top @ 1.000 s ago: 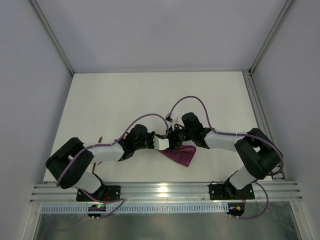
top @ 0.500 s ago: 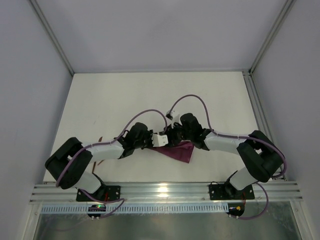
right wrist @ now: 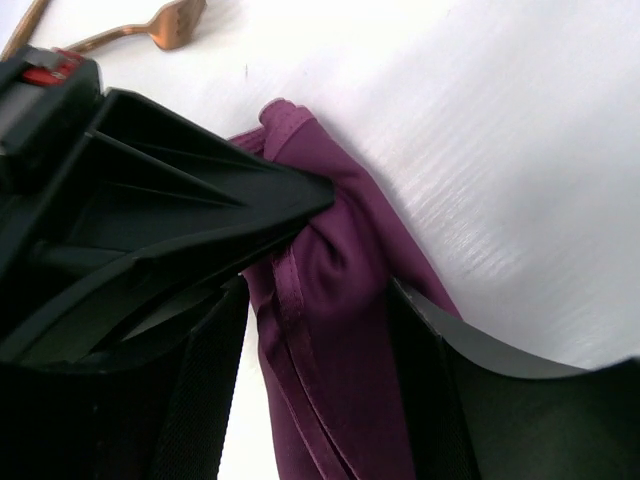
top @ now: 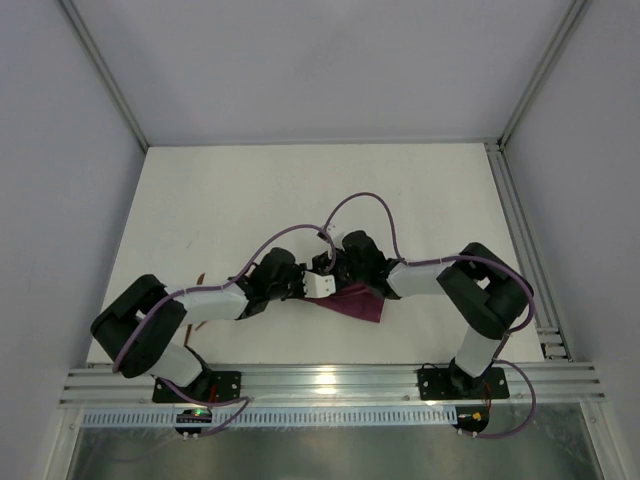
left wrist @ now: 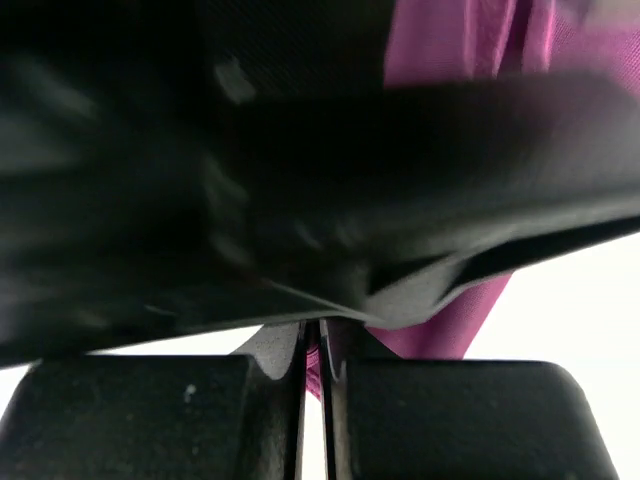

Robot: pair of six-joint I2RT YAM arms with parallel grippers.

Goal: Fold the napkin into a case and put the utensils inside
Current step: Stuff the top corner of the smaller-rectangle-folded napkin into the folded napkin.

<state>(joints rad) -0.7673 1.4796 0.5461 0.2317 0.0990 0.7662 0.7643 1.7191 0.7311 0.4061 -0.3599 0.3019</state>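
The plum-purple napkin (top: 362, 301) lies bunched on the white table between both arms. My left gripper (top: 322, 285) is shut on a thin edge of the napkin (left wrist: 316, 362), pinched between its jaws. The right gripper (top: 338, 272) meets it from the right, almost touching. In the right wrist view the right gripper (right wrist: 315, 300) is open and straddles a hemmed fold of the napkin (right wrist: 335, 300), with table showing between the cloth and its left finger (right wrist: 205, 380). A copper fork (right wrist: 160, 28) of the utensils lies beyond the cloth.
Copper utensil ends (top: 200, 279) peek out beside the left forearm. The left gripper's black body (right wrist: 150, 200) crowds the right wrist view. Metal frame rails (top: 330, 382) run along the near edge, and grey walls enclose the table.
The right gripper's jaws have spread apart around the cloth. The right arm's elbow has swung left and its wrist has shifted slightly left. The left arm has barely moved.
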